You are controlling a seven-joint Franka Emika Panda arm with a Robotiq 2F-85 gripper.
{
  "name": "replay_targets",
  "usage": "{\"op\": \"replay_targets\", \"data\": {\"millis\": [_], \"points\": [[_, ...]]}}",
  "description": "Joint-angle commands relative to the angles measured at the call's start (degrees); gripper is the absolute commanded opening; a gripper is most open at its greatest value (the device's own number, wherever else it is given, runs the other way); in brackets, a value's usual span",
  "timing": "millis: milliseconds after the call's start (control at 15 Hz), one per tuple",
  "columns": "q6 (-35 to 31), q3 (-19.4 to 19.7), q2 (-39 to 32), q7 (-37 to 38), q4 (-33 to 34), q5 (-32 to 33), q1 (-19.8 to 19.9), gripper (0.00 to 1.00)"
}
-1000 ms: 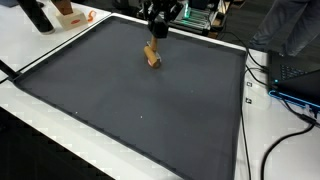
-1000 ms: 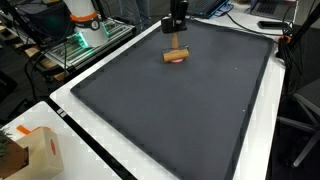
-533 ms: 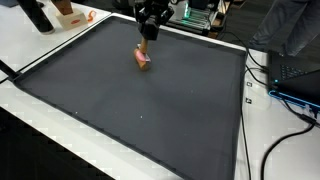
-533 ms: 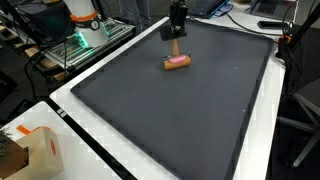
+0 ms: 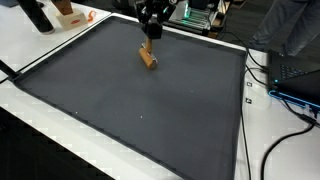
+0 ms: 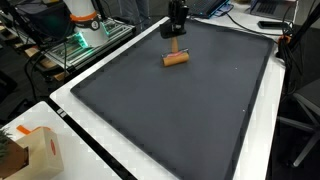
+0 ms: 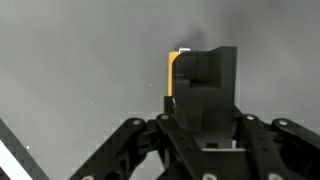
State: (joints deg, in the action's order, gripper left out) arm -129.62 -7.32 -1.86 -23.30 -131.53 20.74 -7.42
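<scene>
My gripper (image 5: 150, 33) (image 6: 175, 36) hangs over the far part of a black mat (image 5: 140, 115) (image 6: 180, 110), near its back edge. It is shut on the thin upright handle of a small wooden mallet-like tool. The tool's short brown head (image 5: 148, 57) (image 6: 176, 59) lies crosswise at the bottom of the handle, just over the mat; contact with the mat cannot be told. In the wrist view the closed fingers (image 7: 205, 85) fill the middle, and only an orange-yellow strip of the tool (image 7: 171, 75) shows beside them.
The mat lies on a white table (image 6: 110, 165). A cardboard box (image 6: 35, 150) stands at one corner. Green-lit equipment (image 6: 80, 45) and an orange-white object (image 6: 82, 12) sit behind the mat. Cables (image 5: 285, 105) and a dark device (image 5: 295, 75) lie off another side.
The tool's head has rolled about its own long axis, showing a pinkish face half a second ago and a brown one now. The gripper shifted slightly sideways and back over the same spot.
</scene>
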Motion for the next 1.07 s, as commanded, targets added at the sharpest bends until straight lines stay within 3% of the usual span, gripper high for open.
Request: {"op": "replay_targets", "data": {"millis": [0, 267, 1000], "points": [[0.41, -0.50, 1.63, -6.24, -2.63, -5.88, 0.01, 0.23], [1.13, -0.82, 3.06, -9.82, -3.73, -8.61, -0.57, 0.23], [8.26, -0.68, 6.98, -7.58, -6.29, -4.82, -0.85, 0.23]]}}
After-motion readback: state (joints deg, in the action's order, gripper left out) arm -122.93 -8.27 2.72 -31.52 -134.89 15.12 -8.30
